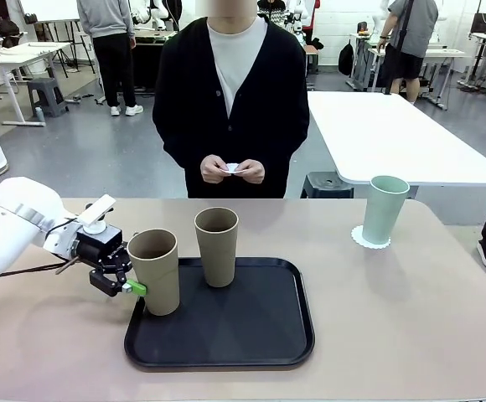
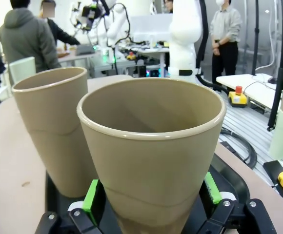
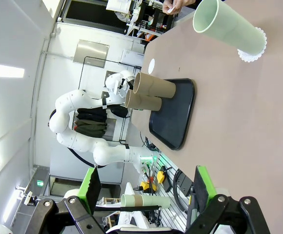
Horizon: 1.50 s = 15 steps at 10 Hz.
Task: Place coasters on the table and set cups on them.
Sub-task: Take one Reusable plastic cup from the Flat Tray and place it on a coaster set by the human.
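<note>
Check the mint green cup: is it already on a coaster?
Yes. The mint green cup stands upright on a white scalloped coaster on the table.

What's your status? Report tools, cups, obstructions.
Left tool around near beige tumbler on black tray. Right tool open, empty. Mint tumbler on white coaster. Nothing obstructing.

Bare desk point(image 1: 411, 318) open right of the black tray point(image 1: 226, 339), two beige cups point(image 1: 217, 245) close together on the tray's left, narrow gap between them, green cup point(image 1: 386, 209) far right, well apart
</note>
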Motion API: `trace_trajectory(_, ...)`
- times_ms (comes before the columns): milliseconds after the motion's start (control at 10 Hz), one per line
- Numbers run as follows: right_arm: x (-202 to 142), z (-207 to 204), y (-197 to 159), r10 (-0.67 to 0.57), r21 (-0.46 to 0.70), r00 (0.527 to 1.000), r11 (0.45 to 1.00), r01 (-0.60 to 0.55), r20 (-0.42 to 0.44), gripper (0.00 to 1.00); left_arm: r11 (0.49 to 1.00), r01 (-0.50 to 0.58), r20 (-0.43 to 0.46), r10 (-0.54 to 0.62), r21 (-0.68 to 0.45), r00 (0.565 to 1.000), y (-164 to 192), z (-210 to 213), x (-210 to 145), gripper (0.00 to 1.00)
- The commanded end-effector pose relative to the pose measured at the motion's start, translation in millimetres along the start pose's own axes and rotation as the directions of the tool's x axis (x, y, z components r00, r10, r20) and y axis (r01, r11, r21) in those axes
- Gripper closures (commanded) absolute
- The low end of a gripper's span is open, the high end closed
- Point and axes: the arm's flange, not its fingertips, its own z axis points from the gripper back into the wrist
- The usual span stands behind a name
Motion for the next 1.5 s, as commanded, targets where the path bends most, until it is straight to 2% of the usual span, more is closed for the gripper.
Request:
trace_trajectory(0, 3, 0, 1, -0.016, 0.001, 1.000, 1.000, 0.016, 0.013, 0.00, 0.999, 0.000, -0.005, 0.000, -0.051, 1.000, 6, -5, -2, 0.00)
trace_trajectory(100, 3, 0, 1, -0.016, 0.001, 1.000, 1.000, 0.016, 0.013, 0.00, 0.998, 0.019, 0.010, -0.019, -0.066, 1.000, 6, -6, -3, 0.42)
trace_trajectory(200, 3, 0, 1, -0.016, 0.001, 1.000, 1.000, 0.016, 0.013, 0.00, 0.997, 0.016, 0.008, -0.016, -0.075, 1.000, 6, -6, -3, 0.58)
trace_trajectory(300, 3, 0, 1, -0.016, 0.001, 1.000, 1.000, 0.016, 0.013, 0.00, 0.997, 0.013, 0.010, -0.012, -0.076, 1.000, 6, -6, -3, 1.00)
trace_trajectory(500, 3, 0, 1, -0.016, 0.001, 1.000, 1.000, 0.016, 0.013, 0.00, 0.997, 0.006, 0.006, -0.006, -0.080, 1.000, 5, -6, -2, 1.00)
trace_trajectory(600, 3, 0, 1, -0.016, 0.001, 1.000, 1.000, 0.016, 0.013, 0.00, 0.996, -0.016, 0.005, 0.016, -0.087, 1.000, 3, -5, 1, 0.73)
trace_trajectory(700, 3, 0, 1, -0.016, 0.001, 1.000, 1.000, 0.016, 0.013, 0.00, 0.995, -0.098, 0.049, 0.099, -0.028, 0.994, -11, -3, 32, 0.73)
trace_trajectory(900, 3, 0, 1, -0.016, 0.001, 1.000, 1.000, 0.016, 0.013, 0.00, 0.995, -0.056, 0.036, 0.053, 0.082, 0.998, -58, 28, 138, 0.73)
trace_trajectory(1000, 3, 0, 1, -0.016, 0.001, 1.000, 1.000, 0.016, 0.013, 0.00, 0.989, 0.007, 0.034, -0.012, 0.147, 0.999, -82, 44, 188, 0.73)
trace_trajectory(1100, 3, 0, 1, -0.016, 0.001, 1.000, 1.000, 0.016, 0.013, 0.00, 0.985, 0.037, 0.012, -0.039, 0.167, 0.999, -98, 51, 215, 0.73)
trace_trajectory(1200, 3, 0, 1, -0.016, 0.001, 1.000, 1.000, 0.016, 0.013, 0.00, 0.982, 0.033, -0.003, -0.033, 0.188, 0.999, -104, 56, 226, 0.73)
trace_trajectory(1400, 3, 0, 1, -0.016, 0.001, 1.000, 1.000, 0.016, 0.013, 0.00, 0.977, 0.003, 0.009, -0.005, 0.214, 1.000, -103, 66, 226, 0.73)
